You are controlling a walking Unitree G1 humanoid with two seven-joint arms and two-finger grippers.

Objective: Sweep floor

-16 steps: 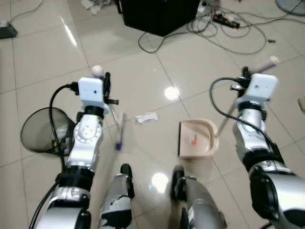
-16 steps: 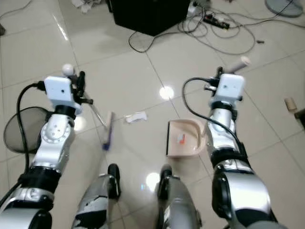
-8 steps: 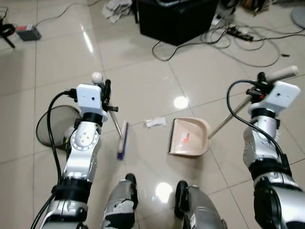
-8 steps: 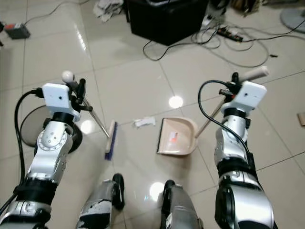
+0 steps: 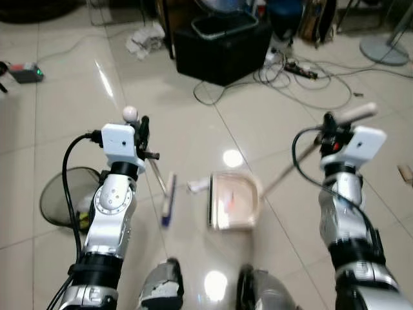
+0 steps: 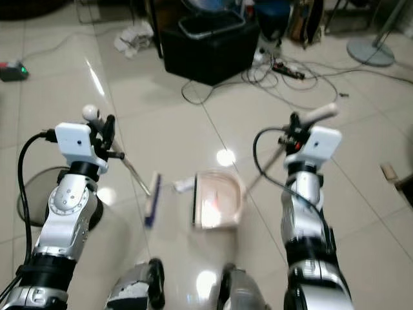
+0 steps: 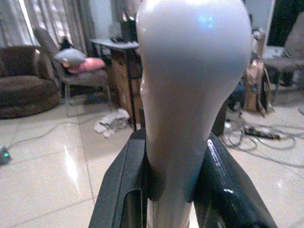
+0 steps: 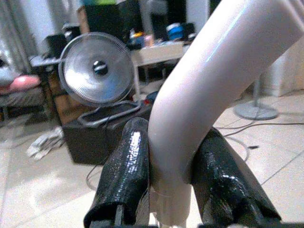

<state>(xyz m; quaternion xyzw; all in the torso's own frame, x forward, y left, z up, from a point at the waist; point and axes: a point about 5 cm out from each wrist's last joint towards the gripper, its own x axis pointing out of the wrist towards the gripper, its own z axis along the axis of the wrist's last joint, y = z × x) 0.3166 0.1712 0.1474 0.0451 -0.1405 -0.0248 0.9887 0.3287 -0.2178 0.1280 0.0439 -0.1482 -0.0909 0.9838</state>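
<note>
- Since half a second back the dustpan (image 5: pixel 233 201) has slid toward the robot's left and now sits touching, or just about touching, the scrap of paper (image 5: pixel 199 186). It's motion-blurred, so I'd say it's mid-move.
- The broom head (image 5: pixel 168 199) is just on the other side of that scrap, so the paper is now sandwiched between the two. Looks like the actual sweep-in is next.
- The whole picture has also shifted (head tilted up), so the black bin (image 5: pixel 222 44) and the cable mess on the floor show more.
- Left tool (image 7: pixel 171 190) is clenched on the broom handle (image 7: pixel 192 95); the wrist view shows both black fingers hugging the rounded white end.
- Right tool (image 8: pixel 175 190) is clamped on the dustpan handle (image 8: pixel 209 90), right at its bend.
- The wrist cams show the grips plus a sofa and a fan across the room, while the head views show the floor: paper, pan, and a mesh basket (image 5: pixel 64 194) beside the left arm.
</note>
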